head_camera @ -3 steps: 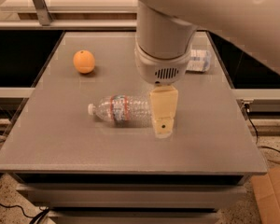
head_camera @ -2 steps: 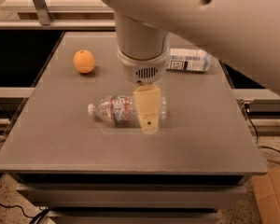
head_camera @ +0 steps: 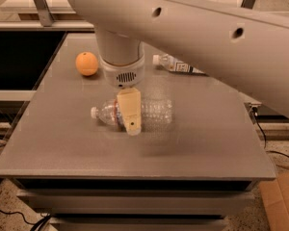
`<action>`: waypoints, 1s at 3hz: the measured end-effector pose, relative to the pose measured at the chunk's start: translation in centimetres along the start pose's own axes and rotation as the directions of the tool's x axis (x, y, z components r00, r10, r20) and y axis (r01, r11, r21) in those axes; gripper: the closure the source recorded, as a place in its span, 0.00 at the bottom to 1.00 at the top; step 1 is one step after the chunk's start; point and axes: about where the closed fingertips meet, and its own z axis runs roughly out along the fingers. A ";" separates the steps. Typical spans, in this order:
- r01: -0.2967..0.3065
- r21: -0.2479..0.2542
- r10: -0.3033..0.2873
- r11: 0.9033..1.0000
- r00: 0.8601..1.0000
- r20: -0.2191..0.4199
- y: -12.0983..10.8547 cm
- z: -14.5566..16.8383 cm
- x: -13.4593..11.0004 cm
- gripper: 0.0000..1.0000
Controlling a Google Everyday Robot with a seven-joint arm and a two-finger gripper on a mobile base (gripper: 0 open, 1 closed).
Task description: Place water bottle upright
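The water bottle point(head_camera: 156, 112) lies on its side in the middle of the grey table point(head_camera: 135, 158). It is clear and ribbed, with its white cap pointing left and a red-orange band near the shoulder. My gripper point(head_camera: 131, 123) hangs from the big white arm straight down over the bottle's shoulder end, covering part of the band. Its beige tip reaches down to the bottle's near side. The bottle rests on the table.
An orange point(head_camera: 87, 63) sits at the back left of the table. A second bottle with a white-and-blue label point(head_camera: 179, 65) lies at the back, partly behind the arm. A cardboard box point(head_camera: 282, 201) stands on the floor at lower right.
My gripper has moved left along the bottle, from its base end to its shoulder end. The bottle has stayed lying in place.
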 end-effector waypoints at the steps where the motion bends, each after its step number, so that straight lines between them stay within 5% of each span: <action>1: -0.027 -0.032 0.028 0.999 0.999 0.039 -0.9 2.3 -0.4 0.00; 3: -0.050 -0.058 0.054 0.997 0.996 0.076 -1.8 3.6 -0.5 0.35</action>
